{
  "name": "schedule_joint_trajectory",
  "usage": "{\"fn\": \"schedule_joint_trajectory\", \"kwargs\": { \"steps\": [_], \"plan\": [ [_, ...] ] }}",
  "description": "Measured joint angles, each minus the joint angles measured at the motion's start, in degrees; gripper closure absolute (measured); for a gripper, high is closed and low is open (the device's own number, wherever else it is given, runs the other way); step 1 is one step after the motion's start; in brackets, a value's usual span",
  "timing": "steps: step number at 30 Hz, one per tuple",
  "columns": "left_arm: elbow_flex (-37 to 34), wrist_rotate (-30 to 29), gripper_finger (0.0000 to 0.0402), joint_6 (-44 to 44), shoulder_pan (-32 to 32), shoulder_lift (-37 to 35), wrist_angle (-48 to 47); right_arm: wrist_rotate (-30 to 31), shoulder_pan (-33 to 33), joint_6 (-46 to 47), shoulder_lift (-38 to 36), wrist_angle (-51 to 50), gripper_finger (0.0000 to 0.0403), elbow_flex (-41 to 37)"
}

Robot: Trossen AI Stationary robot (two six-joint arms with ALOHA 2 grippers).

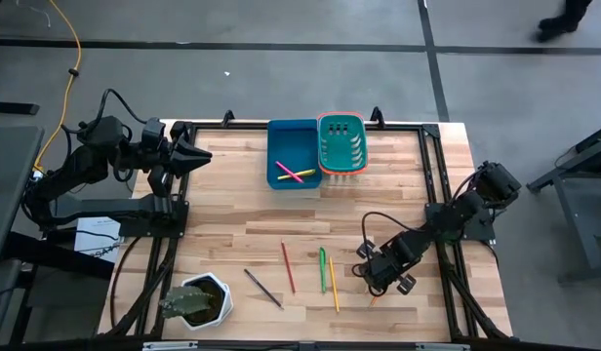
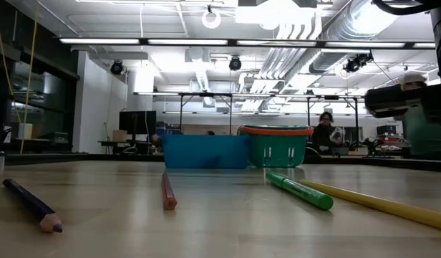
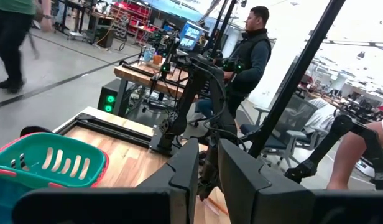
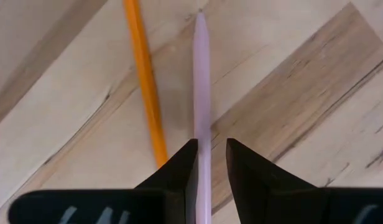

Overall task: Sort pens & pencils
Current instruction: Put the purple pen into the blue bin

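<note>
My right gripper [image 1: 383,280] [image 4: 211,149] is low over the table's near right part, open by a narrow gap. Its fingers stand on either side of a pale pink pen [image 4: 202,74] lying flat; whether they touch it I cannot tell. An orange pencil [image 4: 145,81] lies beside it. To the left lie a yellow pencil [image 1: 334,284] [image 2: 378,203], green pen [image 1: 322,269] [image 2: 301,191], red pencil [image 1: 288,266] [image 2: 167,192] and dark purple pencil [image 1: 262,288] [image 2: 31,204]. A pink and a yellow pen [image 1: 295,175] lie in the blue bin [image 1: 281,141]. My left gripper [image 1: 201,154] [image 3: 207,155] waits slightly open at the far left.
A teal basket with an orange rim [image 1: 341,143] [image 2: 276,147] stands right of the blue bin [image 2: 206,150] at the far edge. A potted plant [image 1: 198,302] sits at the near left corner. Bare wood lies between the bins and the row of pens. People show in the room beyond.
</note>
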Motion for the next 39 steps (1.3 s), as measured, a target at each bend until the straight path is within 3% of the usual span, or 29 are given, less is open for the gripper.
{"fn": "schedule_joint_trajectory", "kwargs": {
  "steps": [33, 39],
  "plan": [
    [0.00, -0.01, 0.0350, -0.23, 0.00, 0.00, -0.31, 1.18, 0.46, 1.52, 2.82, 2.22, 0.0330, 0.07],
    [0.00, -0.02, 0.0351, -0.23, 0.00, 0.00, -0.31, 1.88, 0.39, 1.53, 2.82, 2.29, 0.0354, 0.04]
  ]
}}
